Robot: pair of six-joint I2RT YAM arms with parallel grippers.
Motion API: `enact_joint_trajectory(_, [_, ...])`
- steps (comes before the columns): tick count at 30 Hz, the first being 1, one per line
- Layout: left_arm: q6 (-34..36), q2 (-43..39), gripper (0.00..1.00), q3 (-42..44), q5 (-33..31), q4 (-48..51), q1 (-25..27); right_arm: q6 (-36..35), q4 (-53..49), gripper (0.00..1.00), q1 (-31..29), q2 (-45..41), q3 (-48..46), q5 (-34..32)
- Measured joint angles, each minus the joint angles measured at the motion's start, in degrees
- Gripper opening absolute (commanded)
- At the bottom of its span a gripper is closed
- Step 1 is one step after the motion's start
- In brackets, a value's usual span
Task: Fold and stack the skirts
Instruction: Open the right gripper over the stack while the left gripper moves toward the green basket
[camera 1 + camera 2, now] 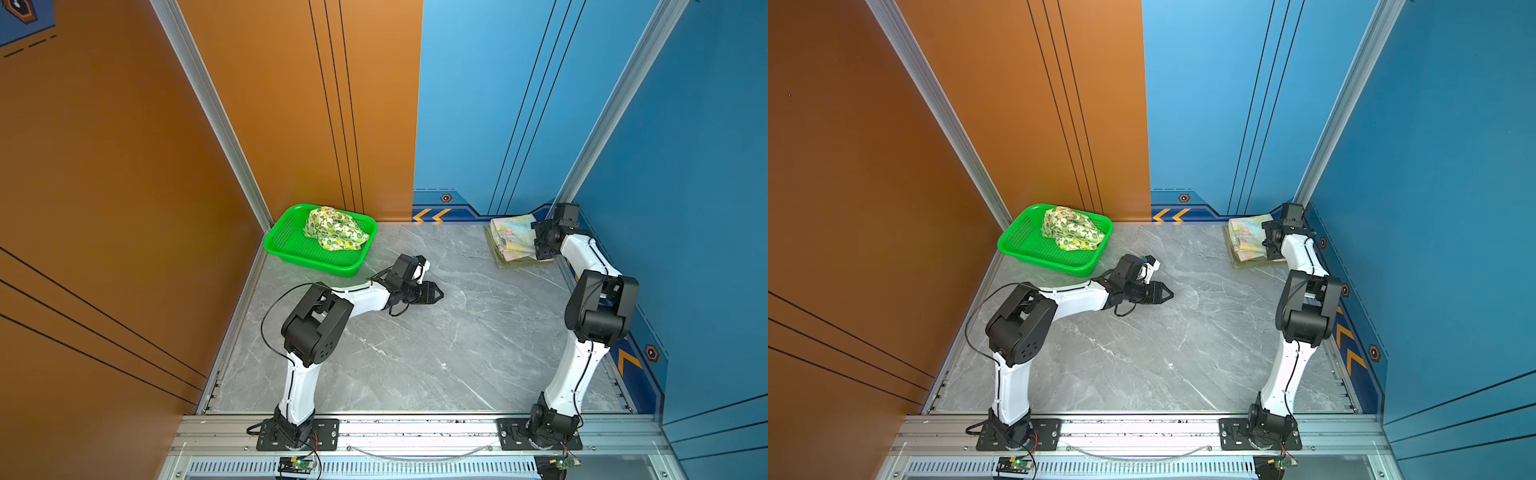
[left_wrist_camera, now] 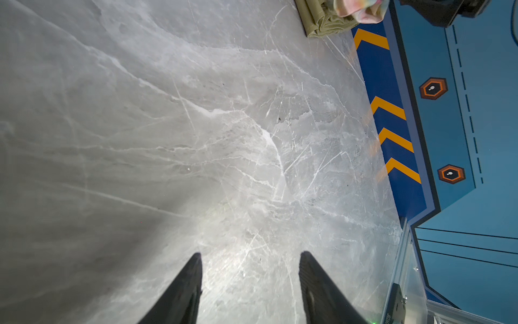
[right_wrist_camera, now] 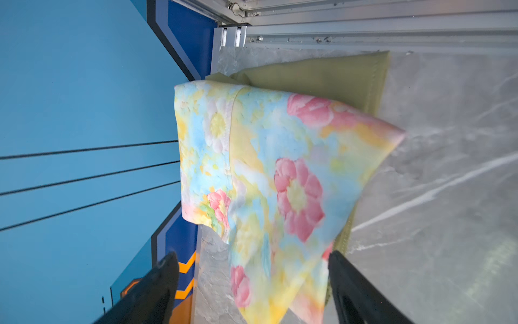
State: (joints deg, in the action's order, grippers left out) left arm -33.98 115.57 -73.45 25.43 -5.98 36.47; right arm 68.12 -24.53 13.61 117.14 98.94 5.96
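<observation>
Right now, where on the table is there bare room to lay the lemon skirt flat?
The table is bare in the middle, from the left tool across to the right arm, down to the near rail. Crowded: far left corner, green basket holding the lemon skirt; far right corner, floral skirt stacked on the olive skirt, right tool open at its edge.

You have three skirts in view. The lemon skirt (image 1: 334,229), white with yellow lemons and green leaves, sits crumpled and unfolded in the green basket (image 1: 316,266) at the far left corner of the table (image 1: 415,353). At the far right corner, your olive-green skirt (image 1: 519,263) lies folded flat on the table. The floral skirt (image 1: 512,237), pastel blue and yellow with pink flowers, lies folded on top of it, set askew so olive edges show around it.
</observation>
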Motion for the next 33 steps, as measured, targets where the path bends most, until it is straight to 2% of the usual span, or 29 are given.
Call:
enact_joint_trajectory(4, [0.02,-1.18,0.56,0.59,0.00,-0.26,0.00,-5.79,-1.95,0.70,-0.90,-4.94,-1.16,-0.09])
enact_joint_trajectory(7, [0.02,-1.46,0.56,1.11,0.00,-0.46,0.04,-10.75,-2.86,0.59,-1.90,-5.75,1.97,1.44])
enact_joint_trajectory(9, [0.02,-1.46,0.56,1.57,0.00,-0.46,0.04,-13.68,-3.98,0.53,-2.34,-2.75,7.85,2.91])
enact_joint_trajectory(12, [0.02,-1.46,0.56,2.38,0.00,-0.46,0.13,-17.20,-4.28,0.51,-2.80,4.04,15.93,4.63])
enact_joint_trajectory(19, [0.00,-1.84,0.56,4.02,-0.13,0.07,-0.17,-21.59,-7.21,0.48,-5.44,16.85,16.76,4.70])
enact_joint_trajectory(23, [0.17,-4.37,0.60,3.91,-1.38,3.08,-0.74,-23.26,-7.85,0.50,-6.73,19.50,16.50,3.78])
enact_joint_trajectory(26, [1.29,-7.72,0.67,2.19,-3.54,7.32,-1.29,-24.83,-7.87,0.57,-6.75,17.94,16.61,2.51])
enact_joint_trajectory(29, [2.71,-11.87,0.80,-1.20,-7.58,12.52,-1.95,-27.06,-7.80,0.68,-6.82,15.17,16.46,1.07])
enact_joint_trajectory(33, [4.63,-17.14,0.98,-6.97,-16.04,20.06,-4.15,-31.23,-6.03,0.84,-8.41,6.16,11.67,-1.73])
